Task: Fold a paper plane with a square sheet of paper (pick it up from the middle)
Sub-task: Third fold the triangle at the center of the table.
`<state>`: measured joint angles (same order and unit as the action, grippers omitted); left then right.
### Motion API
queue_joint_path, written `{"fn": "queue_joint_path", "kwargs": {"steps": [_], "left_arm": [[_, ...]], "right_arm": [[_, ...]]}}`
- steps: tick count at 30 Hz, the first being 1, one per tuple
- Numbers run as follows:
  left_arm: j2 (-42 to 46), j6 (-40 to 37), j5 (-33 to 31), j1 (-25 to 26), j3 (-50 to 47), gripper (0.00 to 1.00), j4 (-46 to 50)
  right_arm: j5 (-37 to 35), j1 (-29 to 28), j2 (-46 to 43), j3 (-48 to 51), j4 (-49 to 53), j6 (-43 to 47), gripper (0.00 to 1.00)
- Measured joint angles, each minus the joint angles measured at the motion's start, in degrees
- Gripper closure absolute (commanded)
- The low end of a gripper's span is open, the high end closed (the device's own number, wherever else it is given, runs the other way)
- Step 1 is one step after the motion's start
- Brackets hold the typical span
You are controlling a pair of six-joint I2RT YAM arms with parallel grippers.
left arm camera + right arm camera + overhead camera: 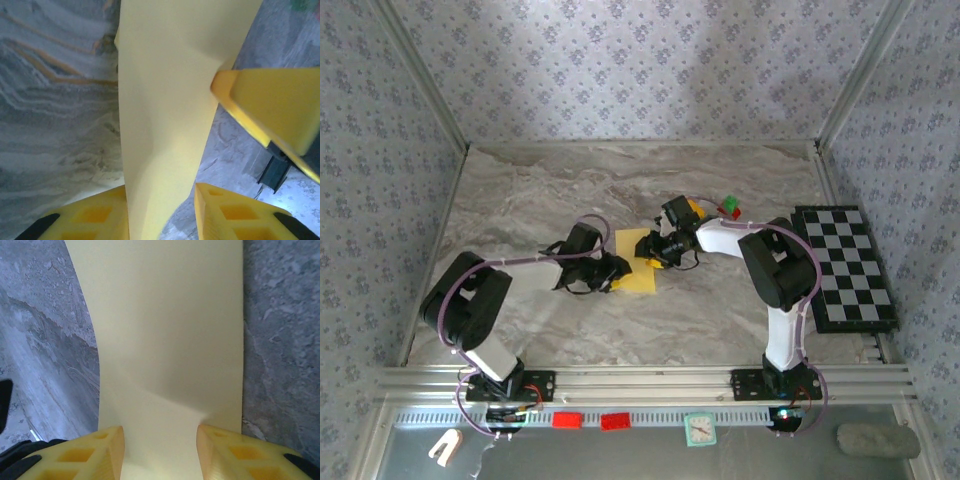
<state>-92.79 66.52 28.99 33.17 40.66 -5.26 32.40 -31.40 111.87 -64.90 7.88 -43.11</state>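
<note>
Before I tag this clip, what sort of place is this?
Probably a lab test cell: patterned enclosure walls, a marble-look table, an aluminium mounting rail, and a checkered board.

Top camera looks down from behind the arm bases – wrist cameras sit close over the yellow sheet (638,268), shared by all.

No readable txt, labels or nos anywhere

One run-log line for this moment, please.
stage: folding | yellow paper sheet on marble table | left gripper, right gripper straddle it
</note>
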Motion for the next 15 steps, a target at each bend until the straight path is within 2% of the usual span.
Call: {"fn": "queue_joint_path", "kwargs": {"steps": [2,9,15], "left_arm": [[-0.2,-0.1,0.2,-1.0,0.0,0.65,-0.6],[-3.7,0.4,0.3,-2.7,0.4,0.75,-3.1],[-5.2,1.1,0.2,-2.9,0.9,0.77,-4.7]], "right_arm": [[0.0,0.0,0.0,0.1,-0.1,0.0,0.54],[0.2,0.0,0.0,0.3,-0.6,0.0,0.54],[0.5,0.0,0.0,0.6,-1.6,0.0,0.54]]}}
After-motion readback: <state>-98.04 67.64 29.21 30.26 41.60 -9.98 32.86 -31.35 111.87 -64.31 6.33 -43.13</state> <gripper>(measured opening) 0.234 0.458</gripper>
